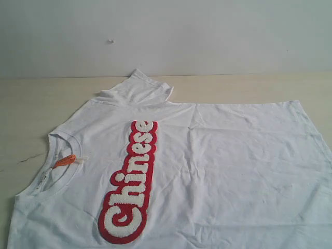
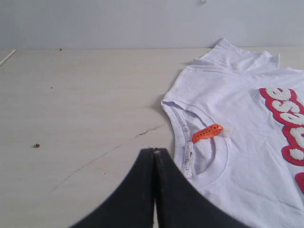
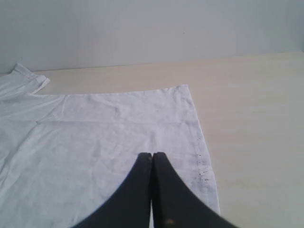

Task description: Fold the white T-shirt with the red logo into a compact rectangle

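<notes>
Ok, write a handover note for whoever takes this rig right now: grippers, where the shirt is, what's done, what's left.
The left gripper has its jaws shut and seems to hold nothing. It is held high above the table, short of the collar.
The right gripper also has its jaws shut, over the cloth near the hem. It is not touching the cloth.
The white T-shirt lies spread face up on the table, with the red logo showing and the far sleeve rumpled.
Done: the shirt is laid out, nothing more.
Left: every fold.
</notes>
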